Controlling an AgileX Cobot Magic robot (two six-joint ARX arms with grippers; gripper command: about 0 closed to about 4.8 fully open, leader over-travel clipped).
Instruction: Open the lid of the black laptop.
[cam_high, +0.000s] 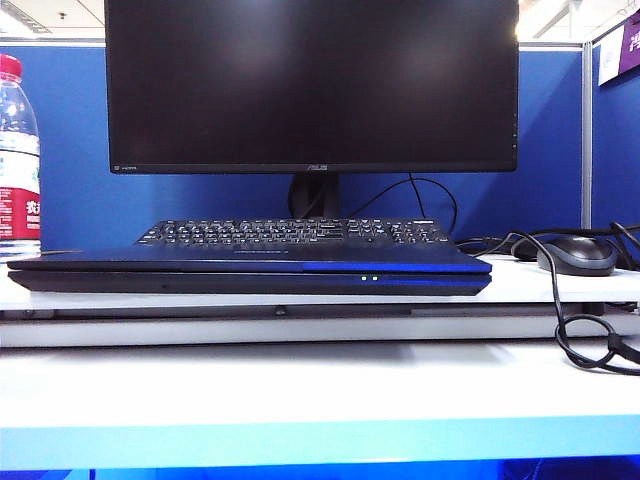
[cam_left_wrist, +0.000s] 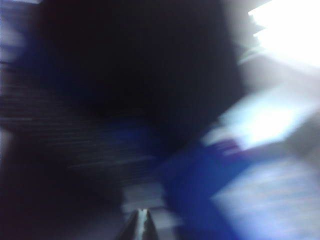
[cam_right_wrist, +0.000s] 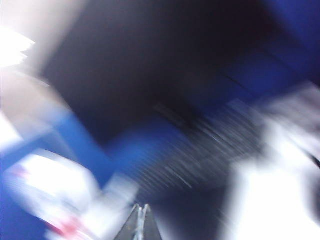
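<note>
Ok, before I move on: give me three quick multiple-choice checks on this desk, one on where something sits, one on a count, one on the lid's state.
1. Where is the keyboard?
A. behind the black laptop
B. on top of it
C. in front of it

2. How many small lights glow on the laptop's front edge?
A. none
B. two
C. five

3. The lid is:
A. fully open
B. half raised
C. closed flat

Answers: 1 A, the keys show just beyond the laptop, under the monitor. 2 B, two dots sit side by side. 3 C, it lies flat on the base. The left gripper and right gripper appear only in the blurred wrist views, tips together.
</note>
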